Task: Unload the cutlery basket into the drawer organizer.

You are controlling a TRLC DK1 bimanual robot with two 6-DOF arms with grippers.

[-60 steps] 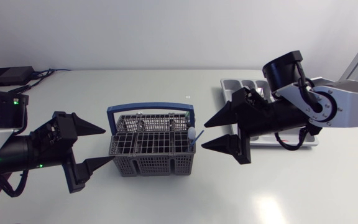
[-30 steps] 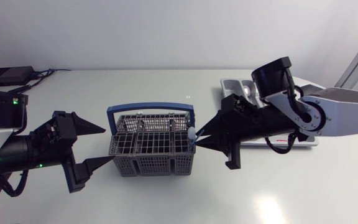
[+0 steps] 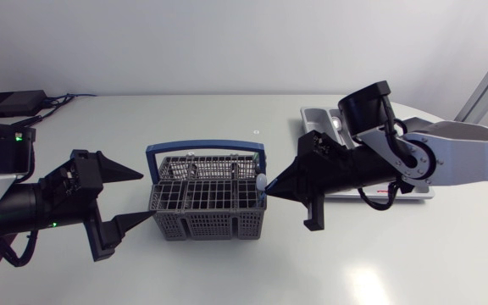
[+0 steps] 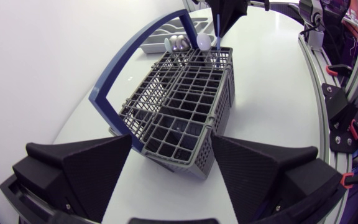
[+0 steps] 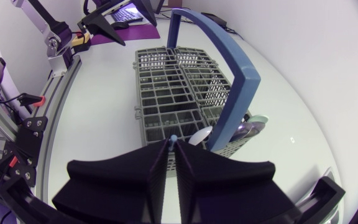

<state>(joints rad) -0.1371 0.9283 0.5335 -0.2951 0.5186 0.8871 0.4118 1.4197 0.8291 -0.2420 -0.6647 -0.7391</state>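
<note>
Your white desk (image 3: 227,271) carries a grey cutlery basket (image 3: 210,222) with a blue handle at its middle, and a grey drawer organizer (image 3: 316,117) well apart to the right.

Left jaws spread, right jaws pinched

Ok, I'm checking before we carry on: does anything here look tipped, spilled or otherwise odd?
Nothing stands out. The cutlery basket stands upright on the table; the right gripper is shut on a thin blue handle at one end, the left gripper open at the other. Nothing is spilled.
</note>
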